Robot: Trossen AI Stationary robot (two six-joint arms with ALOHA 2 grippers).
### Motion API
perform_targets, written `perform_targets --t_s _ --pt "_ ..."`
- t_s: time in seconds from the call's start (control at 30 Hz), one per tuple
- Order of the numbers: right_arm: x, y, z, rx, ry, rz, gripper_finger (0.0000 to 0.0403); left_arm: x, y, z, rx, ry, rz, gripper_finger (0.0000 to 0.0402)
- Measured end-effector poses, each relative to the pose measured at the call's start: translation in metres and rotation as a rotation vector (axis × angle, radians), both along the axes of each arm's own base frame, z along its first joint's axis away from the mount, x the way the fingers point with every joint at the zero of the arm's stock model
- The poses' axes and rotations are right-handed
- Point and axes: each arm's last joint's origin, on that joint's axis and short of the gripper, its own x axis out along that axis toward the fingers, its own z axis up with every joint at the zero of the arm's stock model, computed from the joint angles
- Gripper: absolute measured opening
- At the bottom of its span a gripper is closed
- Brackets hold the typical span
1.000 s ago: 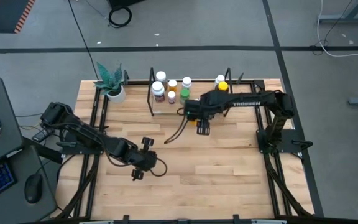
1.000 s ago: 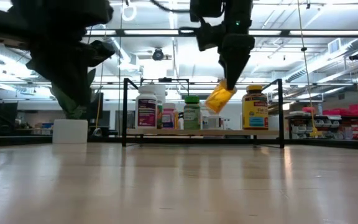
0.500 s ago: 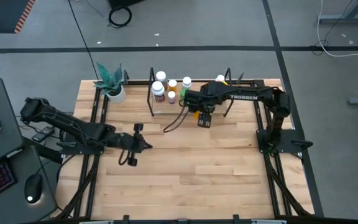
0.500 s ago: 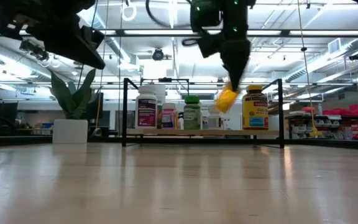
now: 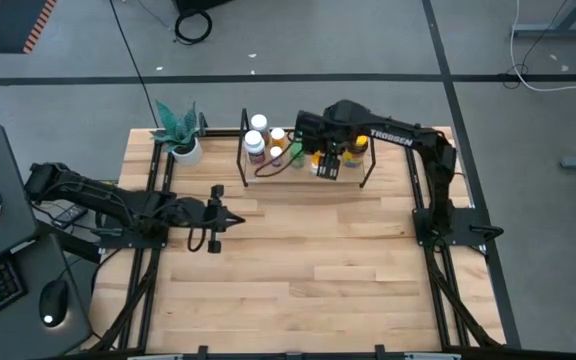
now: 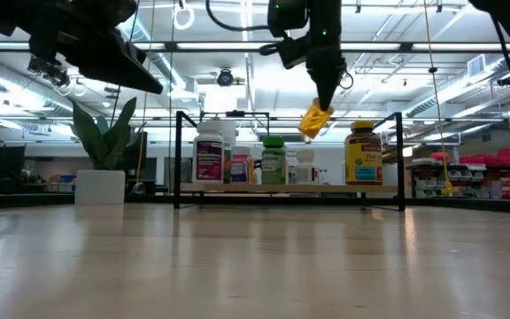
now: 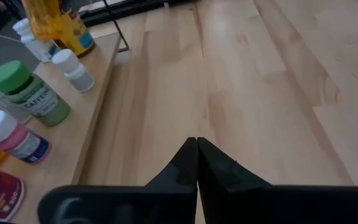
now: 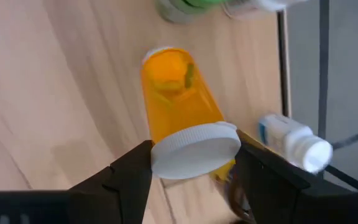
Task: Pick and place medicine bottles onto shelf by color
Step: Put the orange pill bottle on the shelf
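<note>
Meanwhile, with the left tool (image 5: pixel 215 218) pressed together over the worktop (image 5: pixel 318 280), the orange bottle (image 8: pixel 182 106), pinched at its white cap by the right tool (image 5: pixel 329 165) above the shelf (image 6: pixel 290 188), should be righted and lowered beside the amber bottle (image 6: pixel 363 152).

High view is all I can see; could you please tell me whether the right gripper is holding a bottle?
Observer: Yes. The right gripper is shut on the orange bottle, gripping it at its white cap.
Operator: Is it resting on the shelf?
Observer: No. In the low view it hangs tilted, clear above the board of the shelf.
Operator: And the left gripper?
Observer: The left gripper has its fingers shut on nothing.
</note>
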Motion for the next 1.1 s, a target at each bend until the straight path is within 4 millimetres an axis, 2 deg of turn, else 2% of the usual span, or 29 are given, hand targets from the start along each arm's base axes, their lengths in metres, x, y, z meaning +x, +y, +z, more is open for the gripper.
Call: perform_targets --t_s 0.1,0.33,0.43,0.67,0.83,0.93,1.1 --pt "0.001 -0.018 0.001 -0.007 -0.006 -0.004 0.0227 0.0 0.002 -0.001 0.0 0.01 0.01 0.0008" --pt "0.002 -0.06 -0.011 0.008 0.051 -0.025 0.0227 -0.001 0.002 0.0 0.033 0.012 -0.015 0.0004" --pt "0.003 -0.073 -0.018 0.017 0.072 -0.031 0.0227 -0.005 0.002 0.006 0.035 -0.023 -0.037 0.0004" --pt "0.009 -0.094 -0.036 0.051 0.135 -0.027 0.0227 -0.03 0.008 0.029 0.036 -0.138 -0.034 0.0003" --pt "0.017 -0.101 -0.05 0.079 0.149 -0.019 0.0227 -0.044 0.01 0.041 0.007 -0.226 -0.022 0.0006" --pt "0.02 -0.103 -0.059 0.106 0.164 -0.009 0.0227 -0.049 0.011 0.032 -0.012 -0.269 -0.017 0.0005" --pt "0.021 -0.103 -0.063 0.113 0.171 -0.005 0.0227 -0.053 0.012 0.009 -0.055 -0.303 0.007 0.0005"
